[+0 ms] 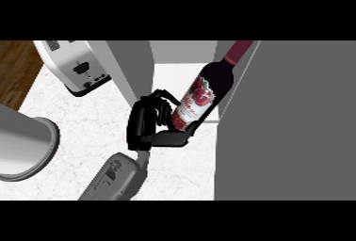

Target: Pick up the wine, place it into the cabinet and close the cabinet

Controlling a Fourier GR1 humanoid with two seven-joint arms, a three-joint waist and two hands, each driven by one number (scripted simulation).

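1. At the far left a strip of brown wooden floor (15, 70) shows past the counter's edge, and below it a large grey round pot (24, 148) sits on the white marbled counter (83, 122), cut off by the view's left side.
2. A white toaster (73, 66) stands at the counter's upper left, its dark control panel facing down the view; no writing on it can be read.
3. The grey cabinet wall (132, 70) rises just right of the toaster, with the white cabinet floor (173, 77) open beyond it.
4. One hand (149, 124) comes up on a grey forearm from the lower edge; which side it belongs to cannot be told. Its fingers are curled round the bottle's lower body.
5. The wine bottle (208, 89) leans, red-capped neck toward the upper right, its base at the cabinet's front lip. Its white label bears a red fruit picture; the lettering is unreadable.
6. The grey cabinet door (292, 122) fills the right, its edge just beside the bottle, leaving a narrow opening.
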